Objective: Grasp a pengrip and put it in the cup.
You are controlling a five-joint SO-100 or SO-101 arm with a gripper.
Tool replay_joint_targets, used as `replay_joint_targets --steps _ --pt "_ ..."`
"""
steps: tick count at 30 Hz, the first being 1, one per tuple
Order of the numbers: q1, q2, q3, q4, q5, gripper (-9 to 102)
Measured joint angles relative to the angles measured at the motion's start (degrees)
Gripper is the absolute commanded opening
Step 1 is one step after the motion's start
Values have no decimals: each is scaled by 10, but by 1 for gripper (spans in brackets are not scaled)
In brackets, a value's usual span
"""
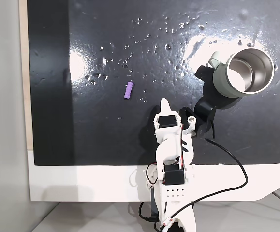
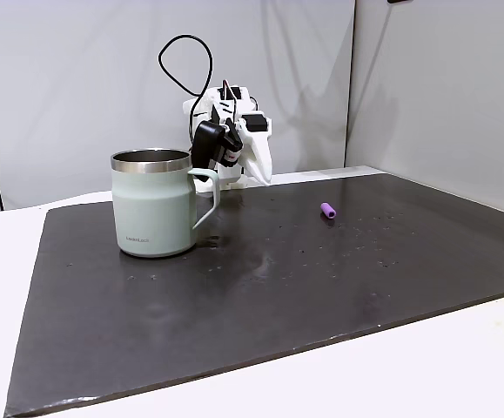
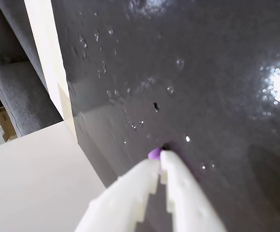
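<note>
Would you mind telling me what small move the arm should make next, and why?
Probably open the jaws and reach left toward the pengrip. In a fixed view it lies free on the black mat, to the left of the gripper, whose fingers look closed and empty in the wrist view. The cup stands off to the right, empty.

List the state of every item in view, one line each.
pengrip: lying on its side on the mat, free, not gripped.
cup: upright on the mat, nothing seen inside in a fixed view, handle toward the arm.
gripper: fingers together, holding nothing, short of the pengrip.
black mat: flat on the table, glossy, with scattered droplets or specks.
</note>
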Motion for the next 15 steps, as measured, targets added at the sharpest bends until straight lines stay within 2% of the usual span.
replay_joint_targets --steps 15 --pt "-6 0 0 0 -7 0"
